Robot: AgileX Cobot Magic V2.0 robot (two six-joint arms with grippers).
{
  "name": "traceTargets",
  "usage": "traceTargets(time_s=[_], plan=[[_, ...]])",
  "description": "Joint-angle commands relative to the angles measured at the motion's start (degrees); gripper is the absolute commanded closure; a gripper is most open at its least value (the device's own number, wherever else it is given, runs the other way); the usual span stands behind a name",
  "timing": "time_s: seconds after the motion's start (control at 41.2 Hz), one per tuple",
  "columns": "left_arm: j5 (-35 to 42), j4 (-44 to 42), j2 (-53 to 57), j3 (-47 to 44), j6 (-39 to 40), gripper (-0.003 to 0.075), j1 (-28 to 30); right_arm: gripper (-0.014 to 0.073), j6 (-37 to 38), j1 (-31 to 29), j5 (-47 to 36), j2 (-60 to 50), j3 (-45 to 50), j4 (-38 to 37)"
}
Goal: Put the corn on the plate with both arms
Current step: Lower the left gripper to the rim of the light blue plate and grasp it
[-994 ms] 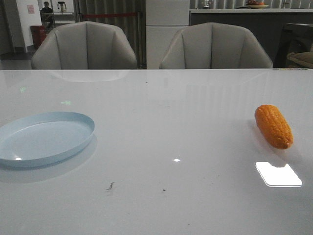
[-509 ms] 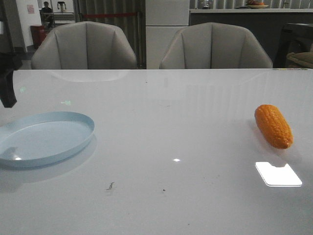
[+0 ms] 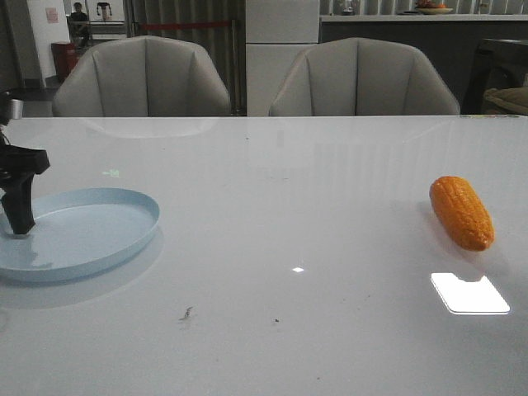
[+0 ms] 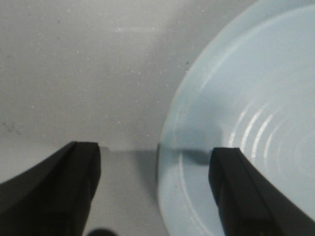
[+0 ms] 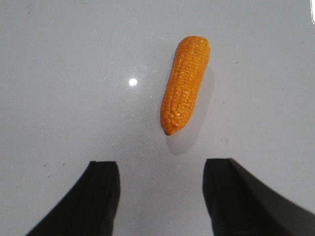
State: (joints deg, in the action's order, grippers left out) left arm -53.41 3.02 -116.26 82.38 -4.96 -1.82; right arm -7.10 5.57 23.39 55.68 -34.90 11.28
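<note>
Glossy white surface (image 3: 272, 214) fills your front view, with a bright rectangular glare patch (image 3: 469, 294) near the front right and a small dark speck (image 3: 186, 313) toward the front left.

Just behind that glare you have the corn (image 3: 461, 212), lying flat on the right side of the surface. It is orange and tapered, with neat lengthwise rows of bumpy kernels and a smooth, plastic-looking sheen. Your right wrist view shows it (image 5: 185, 83) lying alone on the surface, narrow tip pointing toward the right gripper (image 5: 160, 196). That gripper's fingers (image 5: 101, 194) are spread wide apart, holding nothing, and the corn lies a little beyond them, not between them.

On the far left sits the plate (image 3: 124, 239), round, shallow and pale blue with a low raised rim. It is well apart from the corn and holds nothing. Your left gripper (image 3: 18, 206) hangs over the plate's left part, a black shape pointing down at it. In the left wrist view its fingers (image 4: 246, 191) stand wide apart with the plate's rim (image 4: 170, 142) between them, one finger over the plate and the other over bare surface.

Beyond the surface's far edge stand two grey upholstered chairs (image 3: 144, 78), and behind them a dim room.
</note>
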Motion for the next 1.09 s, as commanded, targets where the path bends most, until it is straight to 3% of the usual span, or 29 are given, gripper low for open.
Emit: traceTargets(time_s=[0.0,0.17,0.242,0.582,1.067], plan=[[1.19,0.68,2.81,1.72,0.38,0.0214,0.25,0.0109,-0.44,0.06,-3.42,-0.49,-2.06,0.18],[2.09,0.68,2.81,1.72,0.38,0.0216,0.25,0.0109,-0.44,0.06,-3.42,-0.49,-2.06,0.18],[2.51,0.68,2.81,1.72,0.38,0.0250,0.25,0.0109,-0.44,0.06,-3.42,-0.49,-2.06,0.18],[2.52,0.94,2.81,1.72,0.38,0.0636,0.25,0.0109,-0.44,0.06,-3.58,-0.51,-2.06,0.18],[-0.57,0.94,2.81,4.67,0.38,0.0632,0.25,0.0109,-0.44,0.06,-3.50,-0.51,-2.06,0.18]])
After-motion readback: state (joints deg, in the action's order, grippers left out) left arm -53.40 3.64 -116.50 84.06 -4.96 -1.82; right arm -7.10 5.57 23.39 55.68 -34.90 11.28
